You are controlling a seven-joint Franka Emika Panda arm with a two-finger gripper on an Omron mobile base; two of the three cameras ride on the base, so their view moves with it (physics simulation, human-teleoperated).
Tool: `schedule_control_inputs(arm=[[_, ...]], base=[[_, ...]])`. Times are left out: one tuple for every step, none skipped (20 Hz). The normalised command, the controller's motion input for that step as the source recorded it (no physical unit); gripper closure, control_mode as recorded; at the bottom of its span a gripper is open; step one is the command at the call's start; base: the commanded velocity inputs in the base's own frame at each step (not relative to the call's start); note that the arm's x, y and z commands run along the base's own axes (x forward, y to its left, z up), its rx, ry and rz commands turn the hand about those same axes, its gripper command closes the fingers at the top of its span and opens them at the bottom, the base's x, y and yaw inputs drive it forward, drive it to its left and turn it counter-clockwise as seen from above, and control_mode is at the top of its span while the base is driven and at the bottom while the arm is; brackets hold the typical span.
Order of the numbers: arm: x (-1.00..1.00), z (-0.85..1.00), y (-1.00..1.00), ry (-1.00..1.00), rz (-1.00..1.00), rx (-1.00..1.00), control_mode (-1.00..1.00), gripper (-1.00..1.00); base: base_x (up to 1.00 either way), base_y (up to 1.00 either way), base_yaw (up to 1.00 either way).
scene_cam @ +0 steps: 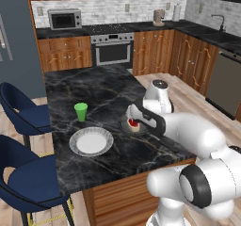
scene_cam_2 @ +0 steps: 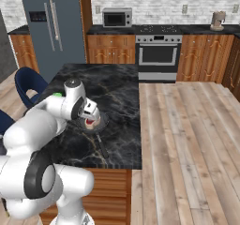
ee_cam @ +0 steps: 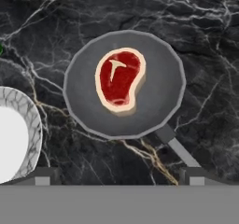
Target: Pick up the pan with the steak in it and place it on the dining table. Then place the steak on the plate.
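Over table (scene_cam: 61, 86) | gripper (ee_cam: 119, 178) hovering, jaws spread wide, empty | pan (ee_cam: 161, 101) sitting beside plate (ee_cam: 32, 120), keeping steak (ee_cam: 120, 79) transfer short

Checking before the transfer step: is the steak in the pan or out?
In: the red, tan-rimmed steak lies flat inside the round dark grey pan.

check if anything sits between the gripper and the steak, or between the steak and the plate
Nothing visible does. The open gripper hangs over the steak in the pan, and only bare table separates pan from plate.
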Motion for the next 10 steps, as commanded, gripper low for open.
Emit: schedule_control_inputs(arm=[[0.36,0.00,0.00,0.00,-0.04,0.00,-1.00,-1.00],[0.34,0.00,0.00,0.00,-0.02,0.00,-1.00,-1.00],[0.31,0.00,0.00,0.00,-0.01,0.00,-1.00,-1.00],[0.24,-0.01,0.00,-0.02,0.00,-0.01,-1.00,-1.00],[0.19,-0.03,0.00,-0.03,0.00,-0.01,-1.00,-1.00],[0.15,-0.04,0.00,-0.05,0.00,-0.02,-1.00,-1.00],[0.09,-0.05,0.00,-0.07,0.00,-0.02,-1.00,-1.00],[0.10,-0.07,0.00,-0.07,0.00,-0.03,-1.00,-1.00],[0.05,-0.09,0.00,-0.06,0.00,-0.06,-1.00,-1.00],[0.00,-0.05,0.00,-0.07,0.00,-0.05,-1.00,-1.00]], base=[[0.00,0.00,0.00],[0.00,0.00,0.00],[0.00,0.00,0.00],[0.00,0.00,0.00],[0.00,0.00,0.00],[0.00,0.00,0.00],[0.00,0.00,0.00],[0.00,0.00,0.00],[0.00,0.00,0.00],[0.00,0.00,0.00]])
